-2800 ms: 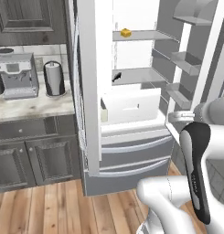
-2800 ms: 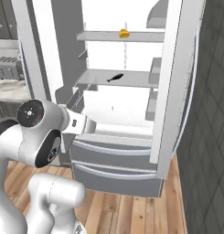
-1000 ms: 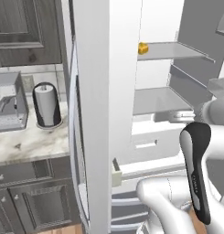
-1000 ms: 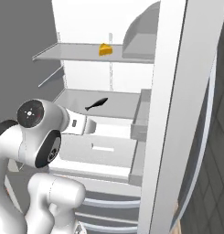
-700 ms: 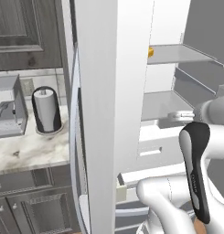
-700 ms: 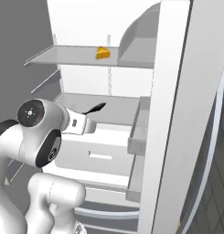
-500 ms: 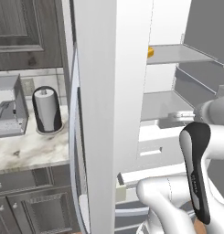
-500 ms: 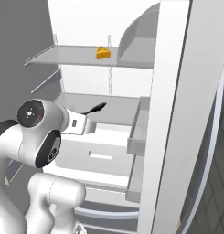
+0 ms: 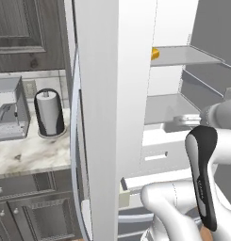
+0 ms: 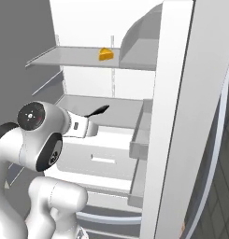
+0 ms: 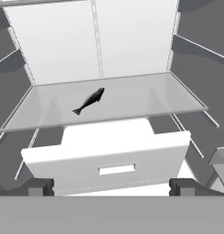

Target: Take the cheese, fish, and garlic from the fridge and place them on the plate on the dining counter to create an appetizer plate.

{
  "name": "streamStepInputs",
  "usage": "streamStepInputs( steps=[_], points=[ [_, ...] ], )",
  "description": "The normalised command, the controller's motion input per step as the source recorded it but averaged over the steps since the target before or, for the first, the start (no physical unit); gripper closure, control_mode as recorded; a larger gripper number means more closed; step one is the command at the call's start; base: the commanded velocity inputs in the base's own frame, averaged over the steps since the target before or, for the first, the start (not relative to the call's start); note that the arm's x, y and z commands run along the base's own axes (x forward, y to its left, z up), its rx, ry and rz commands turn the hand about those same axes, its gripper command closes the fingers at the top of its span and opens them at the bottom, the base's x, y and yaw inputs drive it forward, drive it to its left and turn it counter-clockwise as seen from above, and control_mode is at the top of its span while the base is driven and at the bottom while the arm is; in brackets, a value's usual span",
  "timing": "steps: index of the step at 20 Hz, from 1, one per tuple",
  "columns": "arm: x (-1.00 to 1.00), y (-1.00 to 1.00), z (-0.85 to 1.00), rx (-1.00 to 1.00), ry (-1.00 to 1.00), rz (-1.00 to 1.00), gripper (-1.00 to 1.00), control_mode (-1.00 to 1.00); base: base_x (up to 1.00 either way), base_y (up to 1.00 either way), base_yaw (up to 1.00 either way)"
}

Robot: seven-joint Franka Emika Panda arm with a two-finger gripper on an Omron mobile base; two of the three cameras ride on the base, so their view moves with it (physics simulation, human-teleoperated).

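- the fridge [image 10: 181, 116] stood open, its grey shelves and white drawers showing in both base views.
- the cheese [image 10: 105, 54] sat on the upper shelf [image 10: 74, 57], toward that shelf's right end in the right base view; in the left base view only an orange edge of it showed at about 1 o'clock, just past the white door edge.
- the fish [image 11: 89, 101] lay flat on the middle shelf [image 11: 145, 98], left of the shelf's middle in the hand view, head toward 1 o'clock and tail toward 7 o'clock.
- in the right base view the fish showed as a dark sliver just past the end of the hand.
- the gripper [image 11: 111, 186] faced into the fridge, level with the white drawer [image 11: 109, 155] under the middle shelf; its two dark fingertips [image 11: 38, 186] stood far apart at 7 and 5 o'clock in the hand view, jaws spread wide with nothing between them.
- the fish lay well apart from both fingertips, at about 11 o'clock from the gripper.
- in the left base view a marble counter [image 9: 27, 155] lay at 9 o'clock, carrying a dark canister [image 9: 49, 113] and a grey appliance [image 9: 8, 110] beside it.
- dark cabinets [image 9: 22, 214] stood below that counter.
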Motion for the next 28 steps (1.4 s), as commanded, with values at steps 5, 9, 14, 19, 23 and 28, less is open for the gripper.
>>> streamStepInputs(
  steps=[5,9,14,19,23,28],
  points=[
    [0.00,0.00,0.00,0.00,0.00,0.00,-1.00,1.00,0.32,0.00,0.00],
    [0.23,0.00,0.04,0.00,0.03,0.00,-1.00,-1.00,0.00,0.00,0.00],
    [0.19,0.00,0.30,0.00,0.01,0.00,-1.00,-1.00,0.00,0.00,0.00],
    [0.08,0.00,0.46,0.00,0.00,0.00,-1.00,-1.00,0.00,0.00,0.00],
    [0.42,0.00,0.42,0.00,0.00,0.00,-1.00,-1.00,0.00,0.00,0.00],
    [0.40,0.00,0.35,0.00,0.00,0.00,-1.00,-1.00,0.00,0.00,0.00]
  ],
)
